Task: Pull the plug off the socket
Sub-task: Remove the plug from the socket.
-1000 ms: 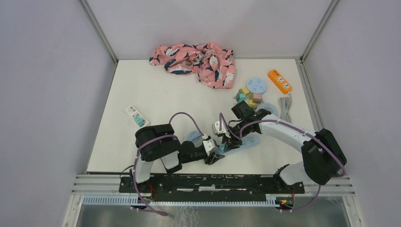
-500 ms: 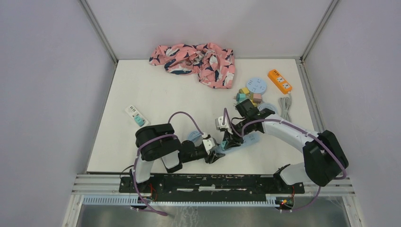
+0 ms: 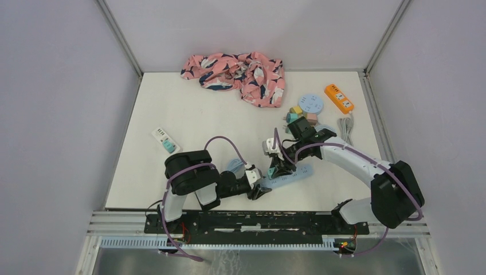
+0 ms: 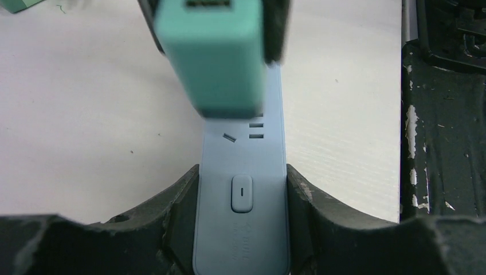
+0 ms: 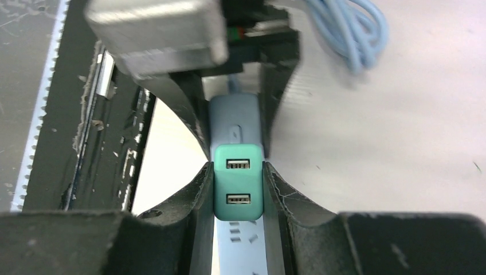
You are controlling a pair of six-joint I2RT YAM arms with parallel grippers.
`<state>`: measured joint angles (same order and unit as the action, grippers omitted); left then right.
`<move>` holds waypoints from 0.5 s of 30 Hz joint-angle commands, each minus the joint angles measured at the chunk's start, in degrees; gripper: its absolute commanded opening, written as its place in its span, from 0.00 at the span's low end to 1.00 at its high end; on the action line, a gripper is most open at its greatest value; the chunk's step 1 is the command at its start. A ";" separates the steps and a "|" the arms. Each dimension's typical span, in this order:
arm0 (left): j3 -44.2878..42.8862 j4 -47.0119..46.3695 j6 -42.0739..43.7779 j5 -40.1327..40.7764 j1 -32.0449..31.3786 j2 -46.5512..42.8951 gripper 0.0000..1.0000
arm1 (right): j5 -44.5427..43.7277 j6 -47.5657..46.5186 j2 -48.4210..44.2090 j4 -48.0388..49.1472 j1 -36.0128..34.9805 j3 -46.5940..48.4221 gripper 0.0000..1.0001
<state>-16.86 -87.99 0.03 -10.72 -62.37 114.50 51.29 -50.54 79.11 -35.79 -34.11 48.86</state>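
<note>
Over the strip (image 4: 240, 229), right gripper (image 5: 238, 192) pinches plug (image 5: 238, 172), underside hidden; left gripper (image 4: 243, 183) clamps strip.

My left arm (image 3: 189, 175) is mostly black with white links. My right arm (image 3: 347, 157) is white with black joints (image 3: 395, 195). Purple cables (image 3: 220, 137) loop along both. My left fingers (image 4: 172, 226) are matte black, chipped, with pale scuffs at the edges; my right fingers (image 5: 177, 229) are the same.

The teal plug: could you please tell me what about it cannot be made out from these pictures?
- Prongs: in the left wrist view, the blurred body of the teal plug hides them, so whether they sit in the blue power strip is unclear.
- Plug sides: in the right wrist view, covered by the right gripper.
- Plug detail: in the top view, too small.
</note>
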 commanded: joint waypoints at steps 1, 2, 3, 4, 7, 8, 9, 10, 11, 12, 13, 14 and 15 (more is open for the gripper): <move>0.01 -7.12 -1.09 -0.39 0.14 0.07 0.03 | 1.83 -5.70 -0.60 -7.98 5.19 5.48 0.00; -0.01 -7.11 -1.15 -0.43 0.14 -0.12 0.03 | 1.58 -6.64 -0.53 -9.82 5.98 6.33 0.00; -0.01 -7.18 -1.24 -0.44 0.15 -0.17 0.03 | 1.52 -6.90 -0.47 -11.16 6.62 7.26 0.00; 0.11 -7.13 -1.34 -0.38 0.14 -0.25 0.03 | 1.52 -6.94 -0.36 -12.11 7.28 8.13 0.00; 0.38 -7.15 -1.63 -0.03 0.13 -0.76 0.03 | 1.53 -6.16 -0.65 -12.85 8.70 9.22 0.00; 0.59 -7.19 -1.74 0.18 0.10 -0.91 0.03 | 1.52 -4.76 -0.96 -12.09 9.13 9.11 0.00; 0.65 -7.17 -1.90 0.28 0.09 -1.09 0.03 | 1.52 -3.80 -1.24 -11.18 9.69 9.03 0.00; 0.69 -7.15 -2.13 0.55 0.14 -1.28 0.06 | 1.53 -1.68 -1.48 -9.82 10.31 8.85 0.00; 0.77 -7.13 -2.39 0.81 0.13 -1.49 0.13 | 1.49 0.34 -1.72 -7.92 10.90 8.74 0.00; 0.85 -7.11 -2.67 1.07 0.12 -1.80 0.19 | 1.39 2.38 -1.95 -6.53 11.63 8.59 0.00; 0.94 -7.11 -2.80 1.20 0.06 -2.11 0.26 | 1.24 4.19 -2.37 -5.02 12.35 8.42 0.00; 1.02 -7.16 -2.98 1.27 0.12 -2.36 0.32 | 1.08 6.12 -2.58 -3.57 13.46 8.18 0.00; 1.11 -7.07 -3.16 1.45 0.12 -2.66 0.39 | 0.91 8.11 -2.82 -1.82 14.33 7.87 0.00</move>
<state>-16.53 -88.01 -1.04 -10.55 -62.37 114.28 50.98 -50.70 78.89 -44.45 -22.76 55.92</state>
